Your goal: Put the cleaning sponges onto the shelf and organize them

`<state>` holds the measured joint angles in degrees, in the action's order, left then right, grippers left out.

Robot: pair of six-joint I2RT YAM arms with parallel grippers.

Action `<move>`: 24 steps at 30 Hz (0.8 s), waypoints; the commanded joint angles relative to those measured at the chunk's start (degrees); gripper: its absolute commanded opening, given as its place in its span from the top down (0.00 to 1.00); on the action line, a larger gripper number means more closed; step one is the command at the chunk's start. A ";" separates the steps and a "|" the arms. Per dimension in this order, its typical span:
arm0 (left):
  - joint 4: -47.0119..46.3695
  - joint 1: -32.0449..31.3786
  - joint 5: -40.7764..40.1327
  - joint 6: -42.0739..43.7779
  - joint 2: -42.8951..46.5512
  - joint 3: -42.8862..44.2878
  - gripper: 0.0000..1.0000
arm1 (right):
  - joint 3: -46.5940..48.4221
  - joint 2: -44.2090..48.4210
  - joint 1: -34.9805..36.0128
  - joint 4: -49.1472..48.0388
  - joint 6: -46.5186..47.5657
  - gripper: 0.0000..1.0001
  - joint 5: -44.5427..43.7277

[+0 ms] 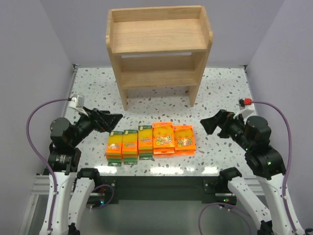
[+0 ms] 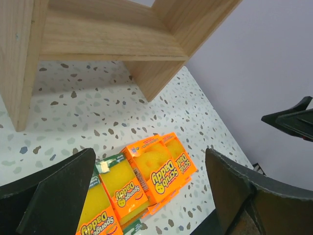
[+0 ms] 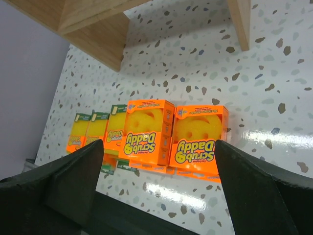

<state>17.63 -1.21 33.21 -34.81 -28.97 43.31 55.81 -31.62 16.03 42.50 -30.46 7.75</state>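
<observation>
Sponges (image 1: 151, 141) in row on table (image 1: 98, 93) between arms, reachable by either. Shelf (image 1: 159, 49) behind, tiers bare. Left gripper (image 1: 116, 122), right gripper (image 1: 205, 125) flank row, jaws spread, holding nothing; apparently poised for first pick.

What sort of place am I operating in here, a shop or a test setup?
Most likely a lab test cell, not a shop: plain pale walls box in a speckled terrazzo-style tabletop, which holds one light wooden two-tier shelf and a neat row of orange sponge packs.
</observation>
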 commanded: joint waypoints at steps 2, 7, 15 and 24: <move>-2.33 -0.11 4.93 1.23 -0.21 0.46 0.00 | -0.61 -1.78 -0.04 -0.49 -0.92 0.01 3.93; -2.95 -0.11 5.72 1.32 -0.82 -0.24 0.00 | -8.41 0.05 0.05 -1.80 -7.41 0.01 7.45; -3.04 -0.11 5.46 1.23 -0.56 -2.53 0.00 | -18.36 3.93 0.05 0.73 -16.65 0.01 14.14; -5.94 -0.11 5.11 -1.49 -1.61 -5.60 0.00 | -23.46 2.53 0.05 5.58 -15.77 0.18 14.58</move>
<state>15.51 -1.21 37.32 -35.00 -29.89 38.39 33.80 -27.75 16.03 46.78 -45.21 20.51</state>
